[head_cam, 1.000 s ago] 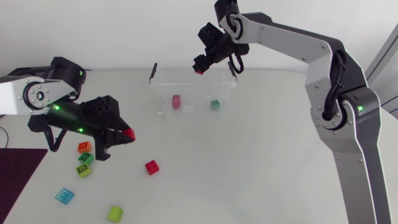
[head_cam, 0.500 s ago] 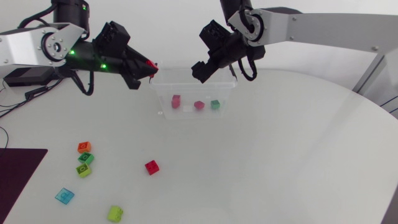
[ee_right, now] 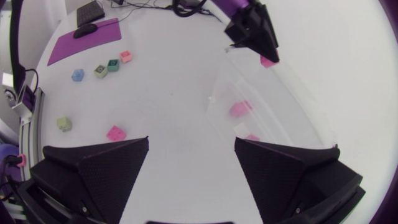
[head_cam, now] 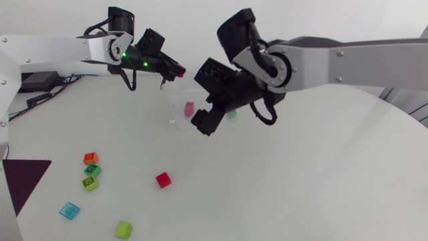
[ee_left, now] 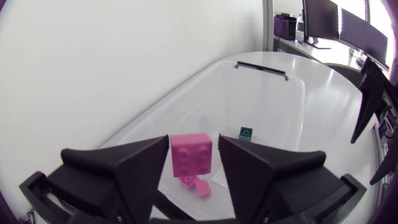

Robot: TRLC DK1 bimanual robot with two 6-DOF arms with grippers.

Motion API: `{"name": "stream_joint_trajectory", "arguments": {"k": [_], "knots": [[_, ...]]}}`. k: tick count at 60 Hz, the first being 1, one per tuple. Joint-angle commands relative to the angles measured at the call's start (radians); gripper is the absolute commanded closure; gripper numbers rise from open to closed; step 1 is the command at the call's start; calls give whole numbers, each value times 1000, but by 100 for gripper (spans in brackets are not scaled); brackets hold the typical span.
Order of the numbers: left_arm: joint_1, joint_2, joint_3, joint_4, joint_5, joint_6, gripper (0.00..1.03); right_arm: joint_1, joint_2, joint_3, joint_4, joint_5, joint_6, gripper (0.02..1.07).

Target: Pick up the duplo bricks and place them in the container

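Note:
My left gripper point(head_cam: 175, 69) hangs over the clear container point(head_cam: 176, 106). In the left wrist view its fingers stand apart, with a pink brick point(ee_left: 191, 152) loose between them and a thin gap on each side. Below it in the container point(ee_left: 261, 67) lie other pink bricks point(ee_left: 196, 185) and a green brick point(ee_left: 245, 132). My right gripper point(head_cam: 204, 120) is open and empty in front of the container, hiding part of it. On the table lie a red brick point(head_cam: 163, 179), an orange brick point(head_cam: 90, 158), two green bricks point(head_cam: 93, 170), a blue brick point(head_cam: 69, 211) and a lime brick point(head_cam: 123, 229).
A dark purple mat point(head_cam: 23, 177) lies at the table's left edge. The right wrist view looks down on the container point(ee_right: 217, 106), the left gripper point(ee_right: 252, 31) and the loose bricks.
The left arm swung right from the loose bricks to above the container and its fingers parted. The right gripper dropped a brick into the container, then moved forward and down, open.

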State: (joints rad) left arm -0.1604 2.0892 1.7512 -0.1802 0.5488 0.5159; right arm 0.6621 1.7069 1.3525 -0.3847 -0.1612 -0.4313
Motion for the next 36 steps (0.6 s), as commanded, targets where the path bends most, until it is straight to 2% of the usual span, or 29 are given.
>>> {"name": "stream_joint_trajectory", "arguments": {"k": [1, 6, 13, 19, 26, 36], "knots": [[-8, 9, 19, 13, 5, -16, 5, 30, -9, -52, 6, -9, -38, 7], [1, -61, -47, 12, 5, -8, 5, 53, 3, -62, -10, -38, -66, 7], [42, -224, -205, -10, 5, 81, 5, 93, 45, -55, -37, -61, -112, 7], [90, -370, -340, -130, 14, 228, 5, 128, 92, -35, -60, -75, -153, 7], [145, -538, -533, -197, 14, 375, 5, 179, 174, 19, -117, -78, -207, 7], [211, -659, -688, -340, 16, 590, 6, 223, 275, 131, -206, -51, -262, 7]]}}
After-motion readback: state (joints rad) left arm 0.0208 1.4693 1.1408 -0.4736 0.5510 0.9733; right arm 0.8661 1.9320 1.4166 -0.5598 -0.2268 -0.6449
